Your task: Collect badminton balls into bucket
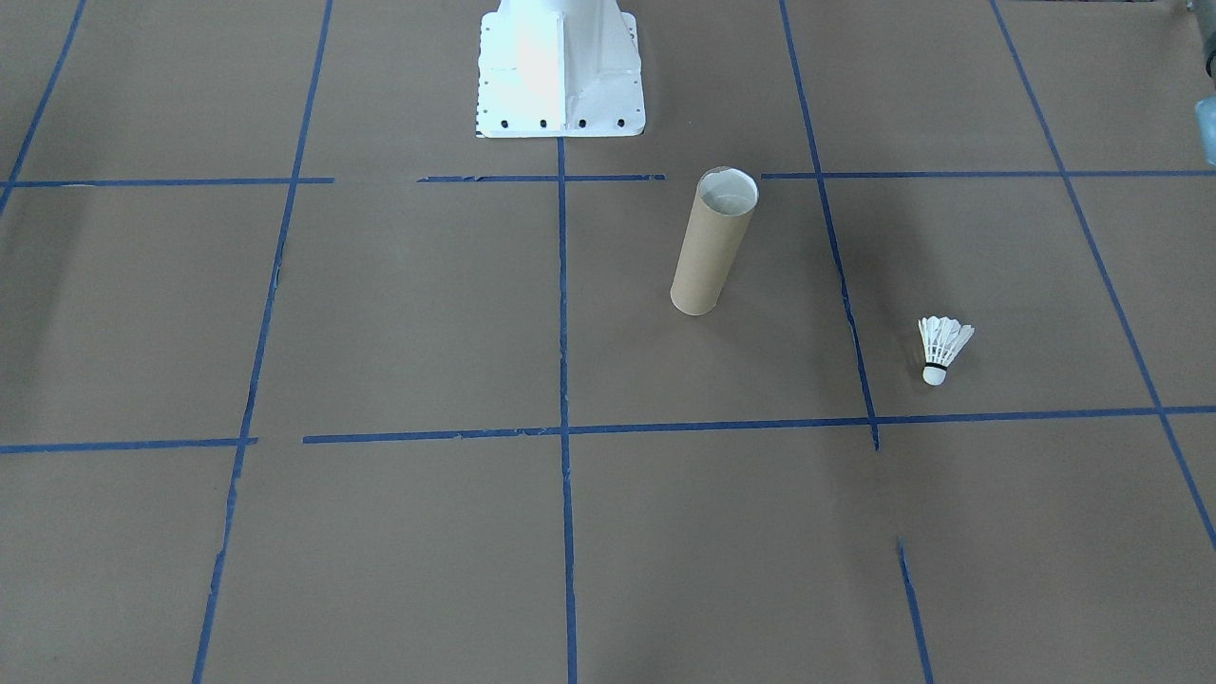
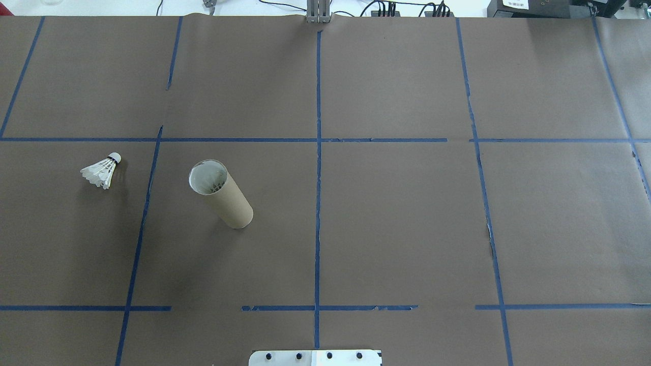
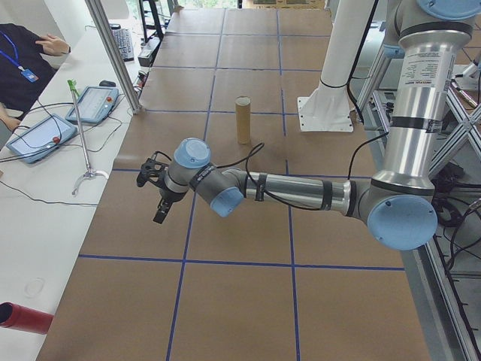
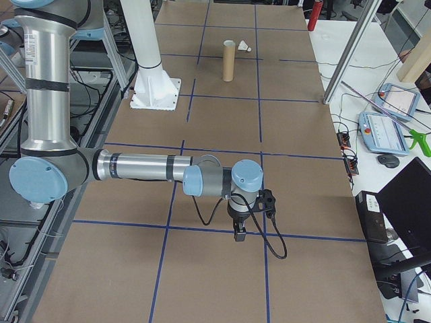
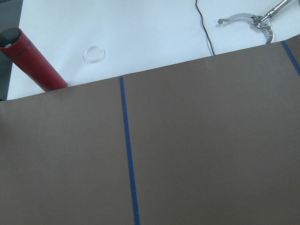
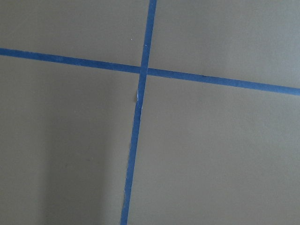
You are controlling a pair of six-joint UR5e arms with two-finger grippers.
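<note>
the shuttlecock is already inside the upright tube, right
No. The shuttlecock lies on the table beside the tube, apart from it, as the overhead view shows. The tube does stand upright.

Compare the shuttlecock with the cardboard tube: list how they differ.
The shuttlecock is white and feathered; the cardboard tube is plain brown. The shuttlecock is far shorter than the tube. The shuttlecock flares to a feather skirt; the tube keeps straight sides, open end up. Both sit on the brown table paper, apart from each other.
</note>
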